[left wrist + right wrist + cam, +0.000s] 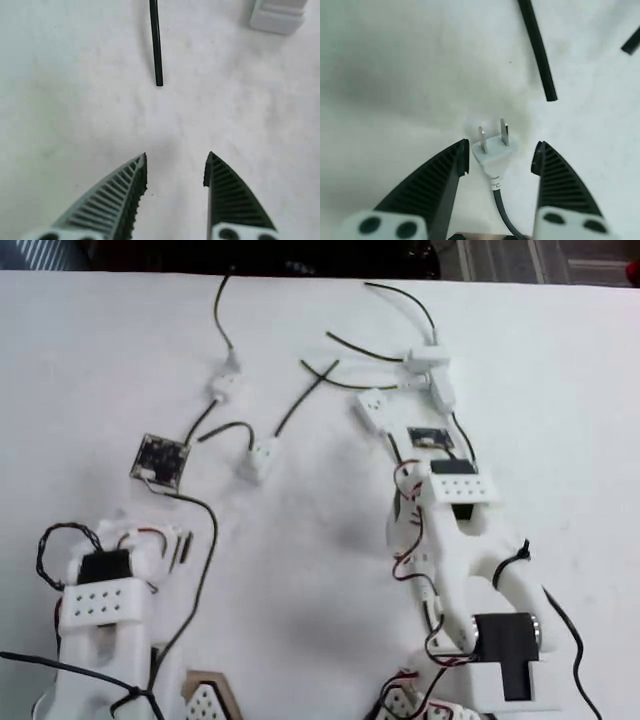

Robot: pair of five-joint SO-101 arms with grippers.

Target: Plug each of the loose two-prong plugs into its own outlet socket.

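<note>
- High view: on the table (pixel 300 600) my right arm (pixel 455 530) stretches toward 12 o'clock and ends at a cluster of white connector pieces (pixel 432 375). My left jaws (pixel 180 546) sit at 8 o'clock, well apart from that cluster. From here I cannot tell plug from socket.
- Left wrist view: my left jaws are spread and hold nothing over bare table. A cut black cord (pixel 155 45) lies straight ahead, with a white block (pixel 277 15) farther off.
- Right wrist view: my right jaws (pixel 501 145) stand apart, straddling the two-prong plug (pixel 492 152). Its long axis runs in line with them, prongs pointing away and lead trailing back under my wrist. Cord ends (pixel 540 65) lie beyond. Only here are the prongs plain, so I judge the right arm should close across the plug's body.
</note>
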